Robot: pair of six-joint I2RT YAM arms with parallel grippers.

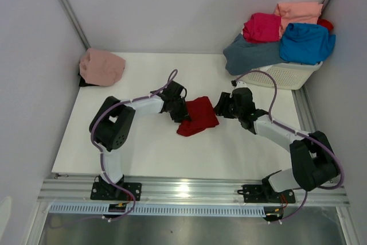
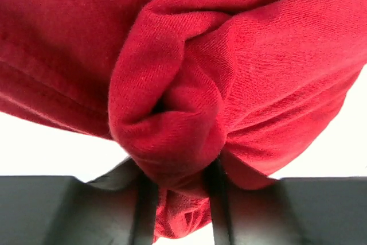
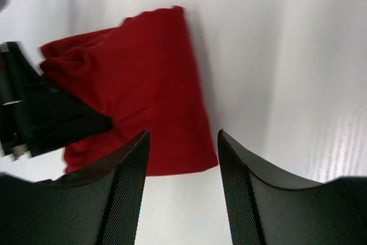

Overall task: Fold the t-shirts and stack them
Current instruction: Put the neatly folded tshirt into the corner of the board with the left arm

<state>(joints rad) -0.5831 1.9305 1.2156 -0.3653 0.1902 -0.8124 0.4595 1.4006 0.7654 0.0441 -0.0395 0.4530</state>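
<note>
The white table (image 1: 143, 153) carries everything. At its far right corner stands a white lattice basket (image 1: 293, 76), heaped with a slate grey-blue t-shirt (image 1: 251, 53), a bright blue t-shirt (image 1: 307, 43), a magenta t-shirt (image 1: 262, 27) and a salmon t-shirt (image 1: 298, 10). A dusty pink t-shirt (image 1: 101, 66) lies bunched at the far left corner. The dark red t-shirt (image 1: 199, 116), folded small, lies mid-table between the arms. The left tool (image 1: 183, 116) pinches a bunched fold at its left edge. The right tool (image 3: 182, 142) sits near its right edge, jaws part open and holding nothing.
</note>
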